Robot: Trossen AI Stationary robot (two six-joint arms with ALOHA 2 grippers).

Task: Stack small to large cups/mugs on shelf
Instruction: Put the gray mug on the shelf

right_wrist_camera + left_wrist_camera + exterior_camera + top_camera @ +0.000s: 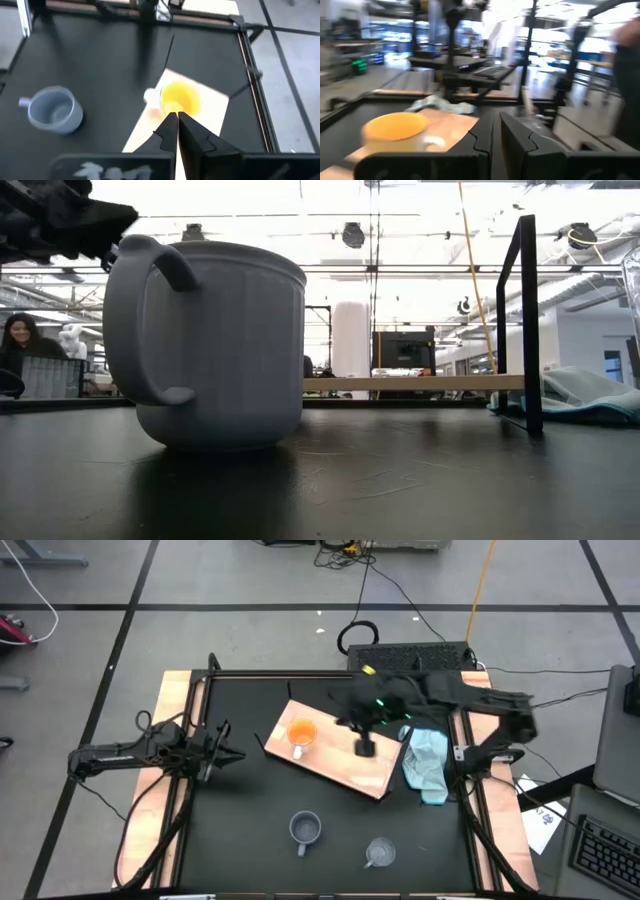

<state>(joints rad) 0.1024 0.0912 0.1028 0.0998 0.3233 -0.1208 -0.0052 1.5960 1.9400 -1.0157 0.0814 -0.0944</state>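
Your right gripper [177, 120] has its fingers pressed together, nothing between them, hanging over the shelf [335, 768] just beside the orange mug [301, 733]. That mug already stands on the shelf, near its left end. My read: the next pick is the grey-blue mug [305, 828] or the glass cup [379, 853], both out on the black tabletop [250, 810] at the near side, well apart from the shelf.

To do that pick well:
- Spread the fingers before you descend; shut, they'll just knock a rim.
- Take the grey-blue mug by the wall opposite the handle so it doesn't swing.
- Lift clear of the shelf edge; it sits raised above the table.
- Keep off the blue cloth [427, 762] at the shelf's right end.

Your left gripper [226, 755] waits at the left side of the table, fingers also closed and empty.

View differences:
- High view alone shows all three cups at once.
- Low view shows the shelf standing raised on a black frame [527, 320], and the grey-blue mug's handle; the orange mug isn't visible there.
- Right wrist view looks down into the orange mug, which looks empty.
- Left wrist view shows it side-on, with the cloth behind.
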